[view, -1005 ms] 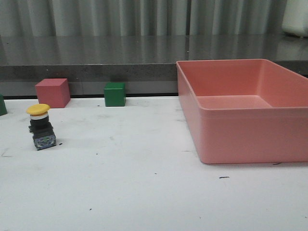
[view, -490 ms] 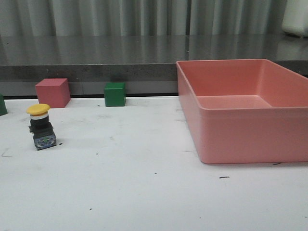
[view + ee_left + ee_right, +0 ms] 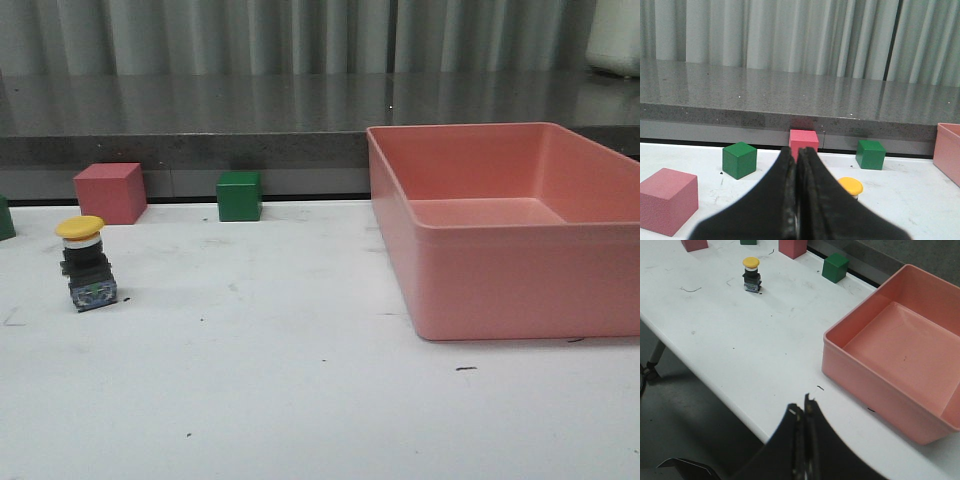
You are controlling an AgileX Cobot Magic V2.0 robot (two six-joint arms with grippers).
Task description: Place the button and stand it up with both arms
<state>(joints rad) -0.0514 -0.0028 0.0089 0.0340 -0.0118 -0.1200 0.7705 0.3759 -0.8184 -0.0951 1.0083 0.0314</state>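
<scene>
The button (image 3: 85, 262) stands upright on the white table at the left, yellow cap on top, black body and bluish-grey base below. Its cap (image 3: 850, 186) shows in the left wrist view just beyond the left gripper (image 3: 797, 155), whose fingers are pressed together with nothing between them. From the right wrist view the button (image 3: 751, 275) is far off across the table. The right gripper (image 3: 803, 408) is shut and empty, hanging over the table's near edge. Neither arm appears in the front view.
A large pink bin (image 3: 510, 225) fills the table's right side. A pink cube (image 3: 109, 192) and a green cube (image 3: 239, 195) sit at the back edge. The left wrist view shows another pink cube (image 3: 666, 200) and another green cube (image 3: 739, 159).
</scene>
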